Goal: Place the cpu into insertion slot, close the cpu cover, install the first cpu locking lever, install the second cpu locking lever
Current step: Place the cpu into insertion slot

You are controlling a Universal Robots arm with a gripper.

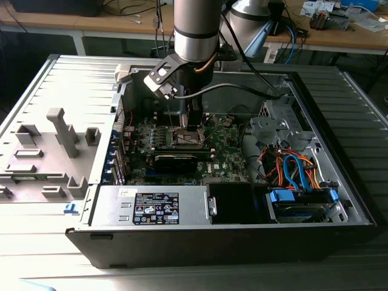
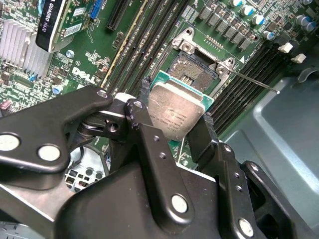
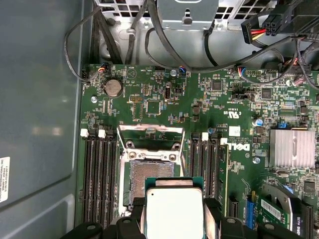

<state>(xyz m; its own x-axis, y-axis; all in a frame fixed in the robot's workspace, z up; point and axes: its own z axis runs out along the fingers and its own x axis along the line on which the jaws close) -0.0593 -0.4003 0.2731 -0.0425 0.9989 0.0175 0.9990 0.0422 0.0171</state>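
Exterior view: the arm hangs from the top centre of the frame into the open computer case (image 1: 212,245). The gripper (image 1: 191,124) sits over the green board (image 1: 227,154), just above frame centre.

Second wrist view: two black fingers (image 2: 200,137) are clamped on opposite edges of the cpu (image 2: 175,115), its silvery face toward the camera. I'd judge the edge grip keeps the fingers clear of the underside and lets the chip go down flat.

The cpu hangs above the insertion slot (image 3: 149,180), not seated. In the first wrist view it covers part of the slot, so by my reading it is offset rather than square over it.

The cpu cover (image 3: 149,135) stands tipped up along one side of the slot, leaving the socket bare. It must be up for the chip to enter.

One thin locking lever (image 2: 254,82) juts free beside the slot, unlatched. I cannot make out a second lever.
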